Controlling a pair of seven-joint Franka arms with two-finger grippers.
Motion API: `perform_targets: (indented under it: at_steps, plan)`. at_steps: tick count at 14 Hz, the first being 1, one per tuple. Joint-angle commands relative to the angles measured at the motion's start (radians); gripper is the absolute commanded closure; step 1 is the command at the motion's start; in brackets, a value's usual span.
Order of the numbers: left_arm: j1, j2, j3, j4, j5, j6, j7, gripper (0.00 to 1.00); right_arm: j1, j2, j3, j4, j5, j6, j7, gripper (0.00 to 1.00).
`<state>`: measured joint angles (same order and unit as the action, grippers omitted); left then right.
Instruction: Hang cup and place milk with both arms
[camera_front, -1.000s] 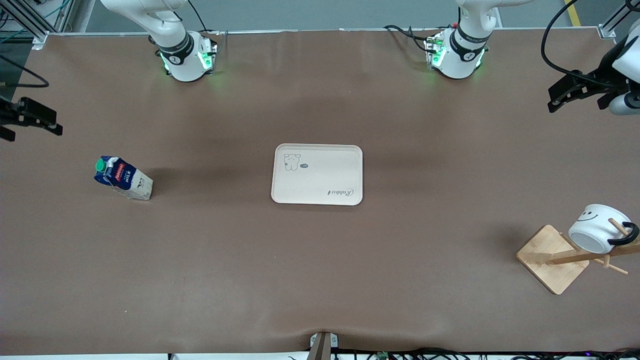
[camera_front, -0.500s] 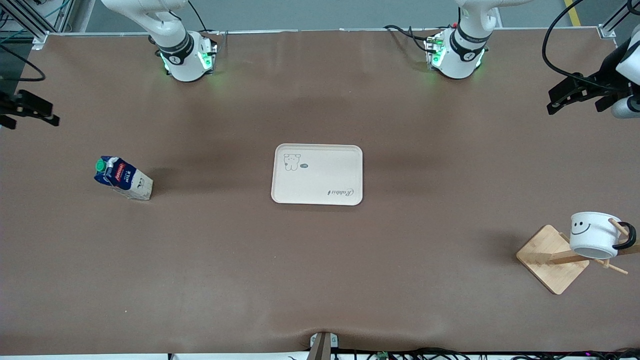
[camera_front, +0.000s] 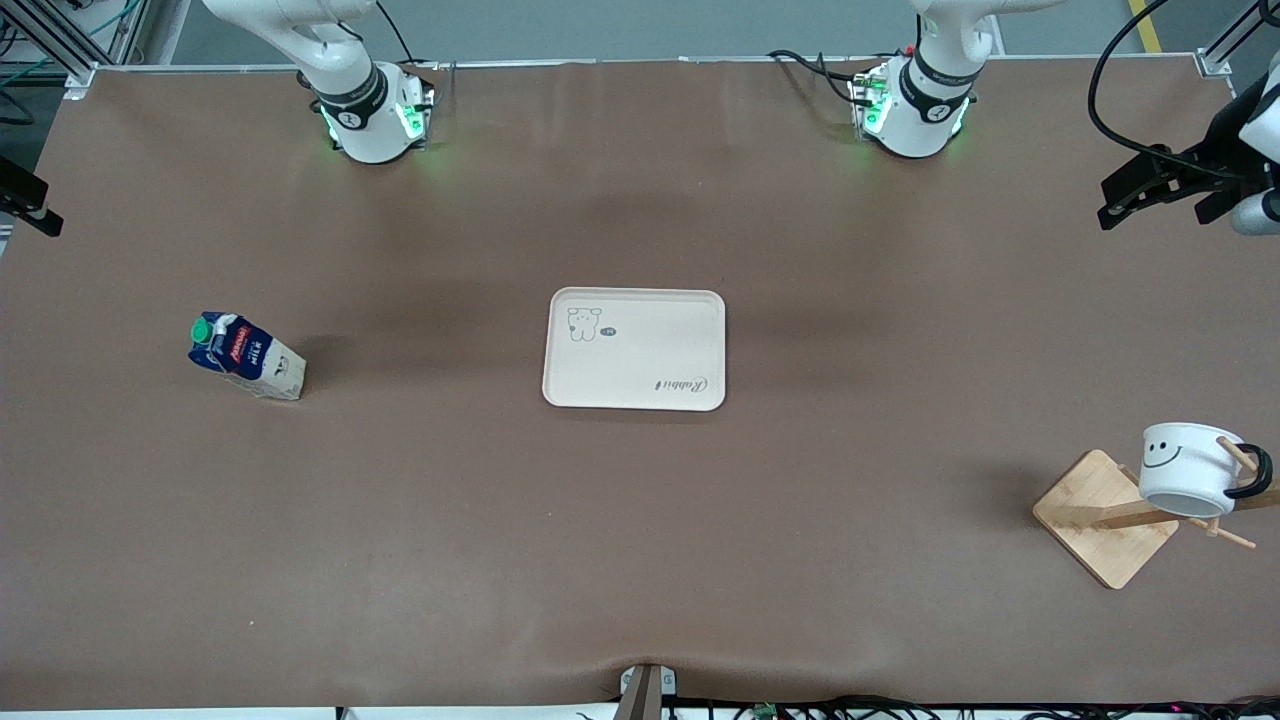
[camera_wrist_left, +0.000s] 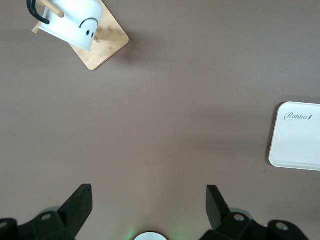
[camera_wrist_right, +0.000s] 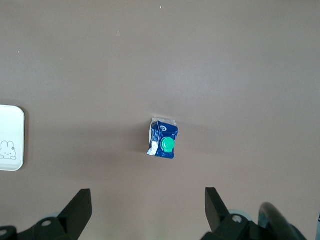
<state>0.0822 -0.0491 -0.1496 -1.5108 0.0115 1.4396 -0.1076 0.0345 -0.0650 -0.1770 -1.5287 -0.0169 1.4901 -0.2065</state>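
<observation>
Cup (camera_front: 1190, 468) has settled on our rack (camera_front: 1105, 520); left gripper (camera_wrist_left: 149, 202) and right gripper (camera_wrist_right: 148, 206), both spread, have withdrawn; milk (camera_front: 245, 356) remains beside tray (camera_front: 634, 349).

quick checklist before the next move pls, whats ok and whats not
1. Cup hung on the wooden rack by its handle: ok.
2. Milk upright on the table toward the right arm's end, nothing touching it: ok for a grasp.
3. Milk on the tray: not ok; the tray has nothing on it.
4. Right pincer open, above the milk: ok.
5. Left pincer open, holding nothing, away from the cup: ok.
6. Bare table between milk and tray: ok.
</observation>
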Motion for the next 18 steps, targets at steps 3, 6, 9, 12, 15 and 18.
perform_targets:
  at_steps: [3,6,9,12,15,18]
  plan:
    - [0.027,0.006,0.007,0.027,-0.015,-0.001,0.005,0.0,0.008,0.001,0.005,0.015,-0.009,-0.053,0.009,0.0]
    - [0.034,0.014,0.008,0.029,-0.011,-0.001,-0.003,0.0,0.021,-0.001,0.01,0.015,0.009,-0.06,0.181,0.0]
    - [0.034,0.015,0.007,0.029,-0.007,-0.001,0.003,0.0,0.045,-0.002,0.008,0.015,0.009,-0.068,0.252,0.0]
    - [0.033,0.015,0.008,0.029,-0.004,-0.001,-0.009,0.0,0.045,-0.002,0.007,0.012,0.009,-0.07,0.246,0.0]
    - [0.044,0.015,0.007,0.029,-0.005,-0.001,-0.012,0.0,0.061,-0.004,0.014,0.013,0.0,-0.076,0.254,0.0]
    - [0.042,0.015,0.007,0.029,-0.005,-0.001,-0.058,0.0,0.05,-0.004,0.01,0.01,-0.002,-0.077,0.254,0.0]
